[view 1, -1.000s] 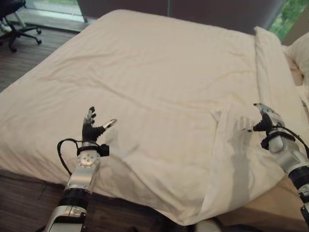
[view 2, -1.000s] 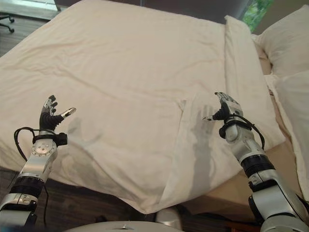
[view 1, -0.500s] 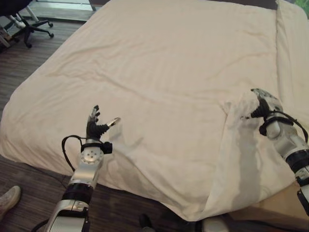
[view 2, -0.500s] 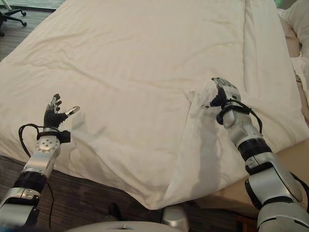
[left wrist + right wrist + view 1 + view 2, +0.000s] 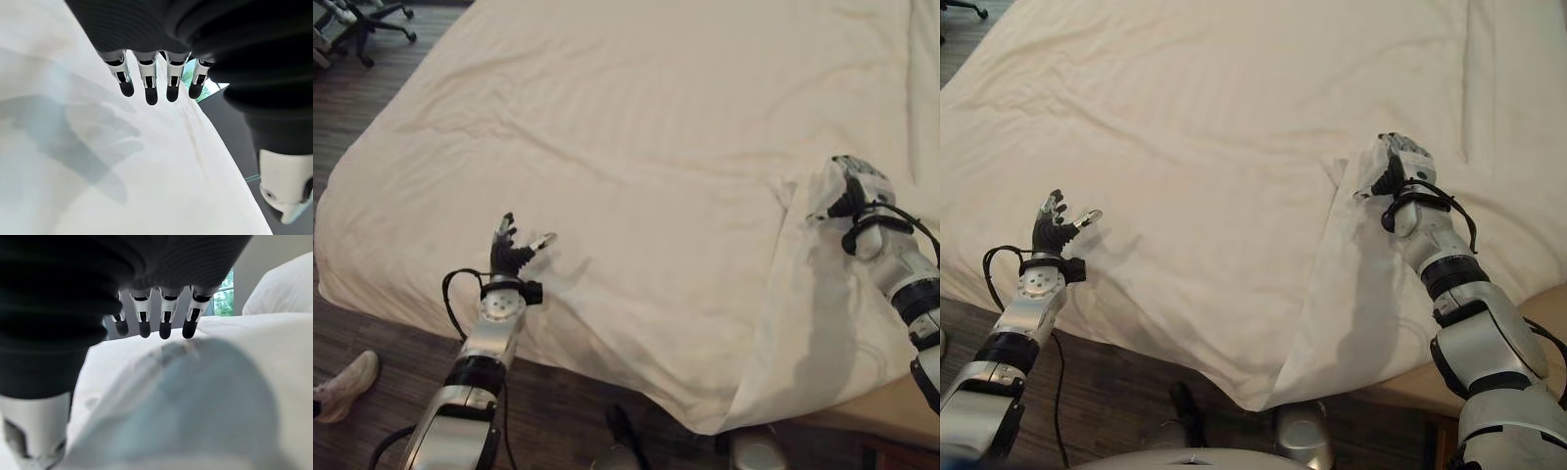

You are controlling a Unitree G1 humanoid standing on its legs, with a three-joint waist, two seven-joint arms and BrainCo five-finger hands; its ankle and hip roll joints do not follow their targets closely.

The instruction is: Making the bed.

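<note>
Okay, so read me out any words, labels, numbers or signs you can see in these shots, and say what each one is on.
None: the white duvet, the left hand and the right hand carry no legible text.

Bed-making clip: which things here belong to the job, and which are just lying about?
Job:
- duvet
- its folded-back corner flap
- left hand, open above the duvet
- right hand, open at the flap's top

Lying about:
- office chair
- a person's shoe

Bed point(image 5: 862, 416) on dark wood floor point(image 5: 372, 294), cream duvet point(image 5: 656, 147) spread over it
</note>
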